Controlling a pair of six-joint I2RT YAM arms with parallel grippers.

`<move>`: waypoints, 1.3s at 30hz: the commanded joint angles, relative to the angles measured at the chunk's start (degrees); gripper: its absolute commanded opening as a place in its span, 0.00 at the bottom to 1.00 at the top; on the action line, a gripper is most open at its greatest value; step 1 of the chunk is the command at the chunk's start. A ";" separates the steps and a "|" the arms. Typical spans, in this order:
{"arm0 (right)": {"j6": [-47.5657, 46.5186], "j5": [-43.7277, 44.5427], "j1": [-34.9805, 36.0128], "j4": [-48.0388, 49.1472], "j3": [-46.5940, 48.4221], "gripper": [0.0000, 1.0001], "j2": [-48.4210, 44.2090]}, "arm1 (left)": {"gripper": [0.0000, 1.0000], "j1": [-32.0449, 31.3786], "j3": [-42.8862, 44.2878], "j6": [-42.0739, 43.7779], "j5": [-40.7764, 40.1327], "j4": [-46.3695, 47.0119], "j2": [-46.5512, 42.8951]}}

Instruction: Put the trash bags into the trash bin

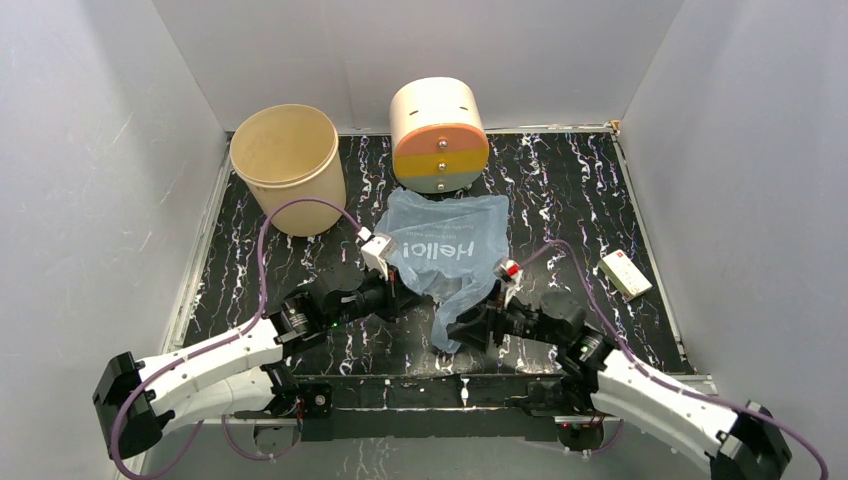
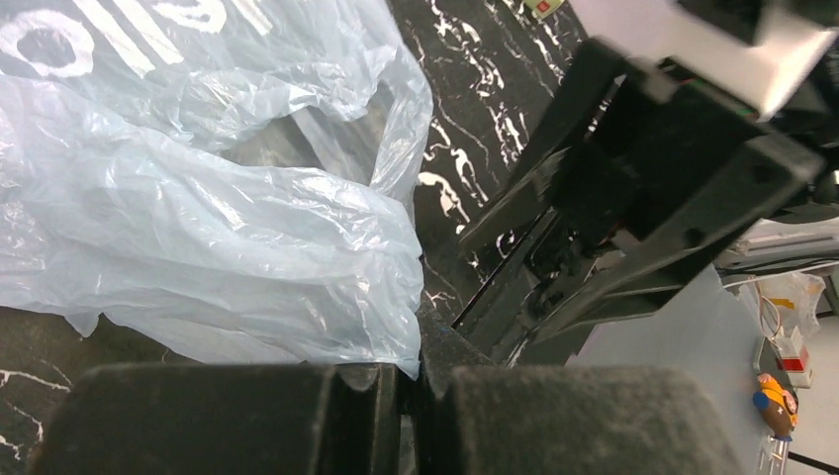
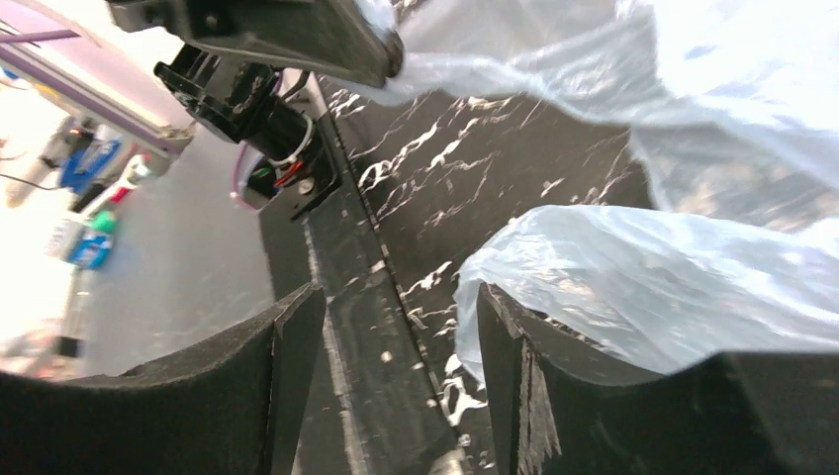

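Observation:
The pale-blue trash bag (image 1: 447, 252) is held up by my left gripper, its near part above the black marbled table, white lettering up, in front of the cream cylinder. My left gripper (image 1: 404, 293) is at its left edge. In the left wrist view the gripper (image 2: 416, 381) is shut, with the bag's (image 2: 198, 218) lower corner pinched between the fingers. My right gripper (image 1: 462, 325) is at the bag's near tip. In the right wrist view it (image 3: 401, 336) is open, and the bag (image 3: 673, 287) drapes over the outside of its right finger (image 3: 514, 356). The beige trash bin (image 1: 288, 165) stands upright at the back left, its mouth open.
A cream cylinder with an orange-yellow front and knobs (image 1: 440, 135) stands at the back centre, just behind the bag. A small white box (image 1: 625, 273) lies at the right. Grey walls enclose the table on three sides. The two grippers are close together.

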 commanded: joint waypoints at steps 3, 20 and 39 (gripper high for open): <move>-11.24 8.65 0.18 -6.93 -5.34 0.68 -14.56 | 0.00 0.05 -1.86 -0.84 -0.58 0.74 -0.09; -18.93 -1.22 5.58 17.94 -6.17 0.70 10.88 | 0.00 0.11 -3.44 -1.75 -1.39 2.63 2.96; -30.11 13.28 16.68 25.42 -8.29 0.73 15.13 | 0.00 0.11 -4.01 -2.33 -0.96 3.65 3.00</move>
